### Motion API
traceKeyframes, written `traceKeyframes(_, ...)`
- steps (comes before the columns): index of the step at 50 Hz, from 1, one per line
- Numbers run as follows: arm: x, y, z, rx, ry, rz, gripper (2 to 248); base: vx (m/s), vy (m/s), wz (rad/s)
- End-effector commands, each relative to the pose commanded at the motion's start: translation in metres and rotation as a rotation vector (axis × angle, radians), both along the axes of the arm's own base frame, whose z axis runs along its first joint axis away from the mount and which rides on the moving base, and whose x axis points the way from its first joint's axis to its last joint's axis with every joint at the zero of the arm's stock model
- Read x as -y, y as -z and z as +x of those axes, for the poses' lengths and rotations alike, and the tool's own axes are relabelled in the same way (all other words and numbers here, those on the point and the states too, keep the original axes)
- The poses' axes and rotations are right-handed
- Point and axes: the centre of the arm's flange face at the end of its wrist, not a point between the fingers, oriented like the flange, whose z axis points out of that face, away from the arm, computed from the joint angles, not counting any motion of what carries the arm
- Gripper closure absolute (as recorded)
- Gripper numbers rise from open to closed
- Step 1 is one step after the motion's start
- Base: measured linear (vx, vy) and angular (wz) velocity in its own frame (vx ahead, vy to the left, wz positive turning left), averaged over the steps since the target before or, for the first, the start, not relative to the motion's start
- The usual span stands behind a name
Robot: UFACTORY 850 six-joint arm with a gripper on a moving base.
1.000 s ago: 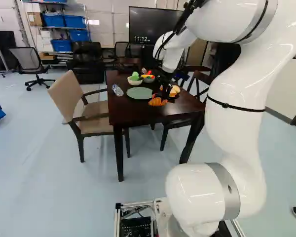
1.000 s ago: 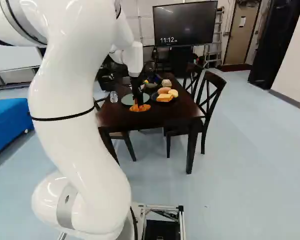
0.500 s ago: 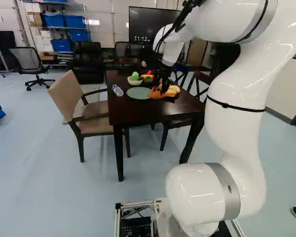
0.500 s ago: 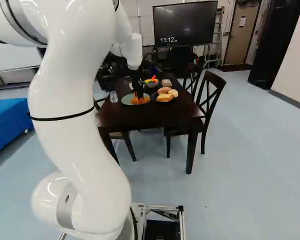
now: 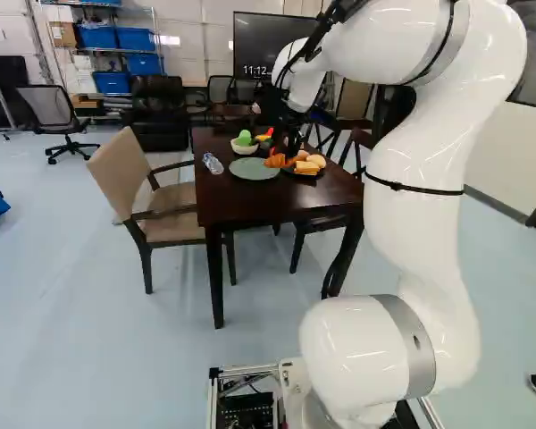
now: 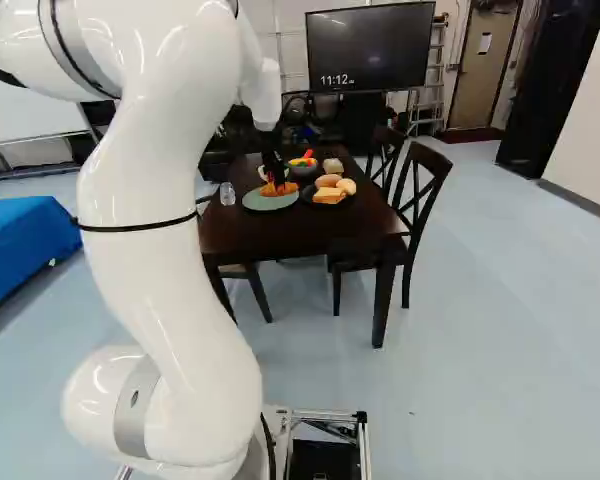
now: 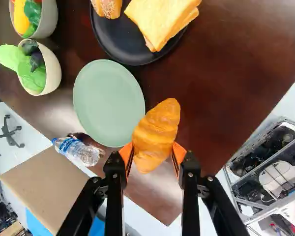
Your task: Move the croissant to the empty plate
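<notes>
Compared with half a second ago, the arm (image 6: 160,150) has carried the croissant (image 7: 158,129) farther from the base, clamped between both orange pads of the gripper (image 6: 276,178). Golden, ridged and tapering, it overlaps the rim of the round, pale green plate (image 7: 105,105) in the wrist view (any gap beneath it is hard to judge). The table (image 7: 226,73) is glossy dark brown. Beyond, a black plate (image 7: 125,51) holds square bread (image 7: 160,22) and a speckled roll (image 7: 107,7), which the wrist view cuts off.

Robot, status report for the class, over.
Gripper shut on croissant. Croissant held up near green plate, not yet set down. Plate bare; nothing seen in the way.
</notes>
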Motion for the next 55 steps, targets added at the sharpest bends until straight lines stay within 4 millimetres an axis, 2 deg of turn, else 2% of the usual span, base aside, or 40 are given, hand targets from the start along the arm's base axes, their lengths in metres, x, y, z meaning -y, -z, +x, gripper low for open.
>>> traceKeyframes(26, -0.025, 0.004, 0.047, 0.037, -0.039, 0.0, 129, 0.0, 0.0, 0.0)
traceKeyframes(55, -0.056, 0.046, 0.107, 0.04, -0.08, 0.001, 129, 0.0, 0.0, 0.0)
